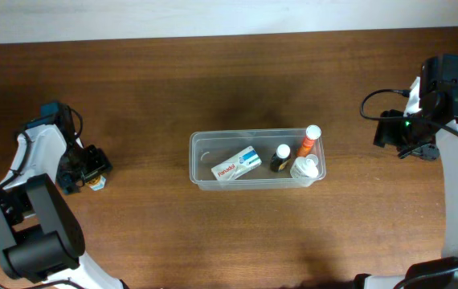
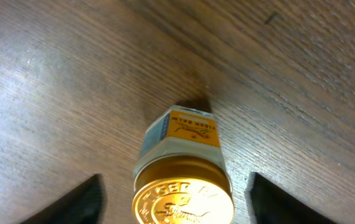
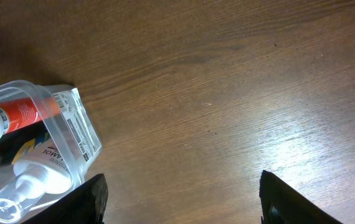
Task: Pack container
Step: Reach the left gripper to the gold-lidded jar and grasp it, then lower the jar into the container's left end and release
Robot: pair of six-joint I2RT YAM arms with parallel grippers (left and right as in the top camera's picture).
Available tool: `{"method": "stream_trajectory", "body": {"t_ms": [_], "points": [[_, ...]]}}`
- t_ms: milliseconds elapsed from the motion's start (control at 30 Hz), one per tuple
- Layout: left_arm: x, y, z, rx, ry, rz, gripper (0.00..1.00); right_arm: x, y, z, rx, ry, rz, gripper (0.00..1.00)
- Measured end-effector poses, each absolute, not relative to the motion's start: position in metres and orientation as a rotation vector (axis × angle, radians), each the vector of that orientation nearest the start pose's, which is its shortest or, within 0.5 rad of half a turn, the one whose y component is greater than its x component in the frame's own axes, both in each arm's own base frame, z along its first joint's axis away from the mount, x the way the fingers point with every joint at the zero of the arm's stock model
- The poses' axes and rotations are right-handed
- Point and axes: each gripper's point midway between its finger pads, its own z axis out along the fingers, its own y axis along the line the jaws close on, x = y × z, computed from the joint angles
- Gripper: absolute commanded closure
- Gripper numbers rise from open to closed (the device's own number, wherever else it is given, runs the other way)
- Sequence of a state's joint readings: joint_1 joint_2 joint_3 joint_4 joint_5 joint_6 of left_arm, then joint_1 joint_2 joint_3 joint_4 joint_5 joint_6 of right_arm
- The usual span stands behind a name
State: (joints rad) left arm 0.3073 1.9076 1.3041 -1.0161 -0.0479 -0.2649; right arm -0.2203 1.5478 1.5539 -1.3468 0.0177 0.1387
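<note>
The clear plastic container (image 1: 199, 163) stands at the table's middle. It holds a white and blue box (image 1: 236, 164), a dark bottle (image 1: 280, 158), an orange tube (image 1: 308, 142) and a white bottle (image 1: 304, 168). Its corner shows in the right wrist view (image 3: 78, 134). A small jar with a gold lid (image 2: 182, 196) and an orange and blue label stands on the table at the far left (image 1: 96, 184). My left gripper (image 2: 174, 202) is open, one finger on each side of the jar, not touching it. My right gripper (image 3: 180, 199) is open and empty over bare wood at the right.
The wooden table (image 1: 213, 72) ends at a pale wall along the top. The right arm's body (image 1: 422, 120) and cable sit right of the container. The left arm's base (image 1: 32, 229) is at the lower left.
</note>
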Motion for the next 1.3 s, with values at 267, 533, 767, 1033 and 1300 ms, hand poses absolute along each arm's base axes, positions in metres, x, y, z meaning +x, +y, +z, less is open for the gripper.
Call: {"method": "stream_trajectory", "body": {"t_ms": [267,533,767,1033,1300], "points": [[0.315,0.106,0.027,-0.901,3.055,0.053,0.67,0.306,-0.072,0.199,0.521,2.866,-0.04,0.3],[0.313,0.105,0.028,-0.902,3.066,0.052,0.72,0.306,-0.072,0.2,0.517,2.866,-0.04,0.3],[0.327,0.082,0.057,-0.776,3.073,0.054,0.72,0.306,-0.072,0.2,0.517,2.866,-0.04,0.3],[0.39,-0.04,0.184,-0.135,2.706,-0.048,0.72,0.306,-0.072,0.2,0.517,2.866,-0.04,0.3],[0.364,-0.185,0.215,0.45,2.548,-0.18,0.73,0.306,-0.072,0.199,0.517,2.866,-0.04,0.3]]}}
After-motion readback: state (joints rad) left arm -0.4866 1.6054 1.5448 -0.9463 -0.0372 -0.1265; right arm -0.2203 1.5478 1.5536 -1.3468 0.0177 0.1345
